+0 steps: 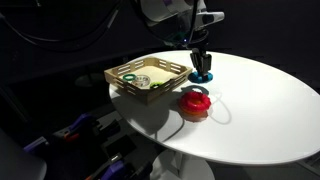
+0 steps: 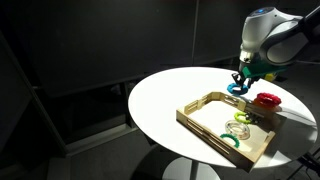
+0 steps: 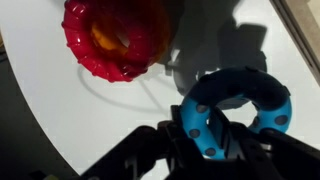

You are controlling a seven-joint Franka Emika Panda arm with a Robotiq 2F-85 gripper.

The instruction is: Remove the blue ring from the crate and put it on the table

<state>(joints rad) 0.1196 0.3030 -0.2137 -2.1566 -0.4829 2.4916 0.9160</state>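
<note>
Gripper (image 3: 205, 140) pinches blue ring (image 3: 240, 95) by rim | outside crate (image 1: 120, 72), low over table (image 1: 260, 110) near red ring (image 3: 115, 40) | likely set-down, release pending

Glossy dimpled blue ring (image 3: 235, 105), light-wood crate (image 1: 148, 76), smooth white table (image 1: 260, 110).

The crate (image 1: 130, 90) stands on the table (image 1: 260, 110) near its edge, with small rings (image 2: 238, 126) lying inside it. The blue ring (image 1: 203, 75) sits outside the crate, just beside a corner, clamped in the gripper (image 1: 202, 69); contact with the tabletop cannot be determined. The larger ring (image 1: 195, 102) lies on the table near the blue ring, apart from it and beside the crate.
</note>
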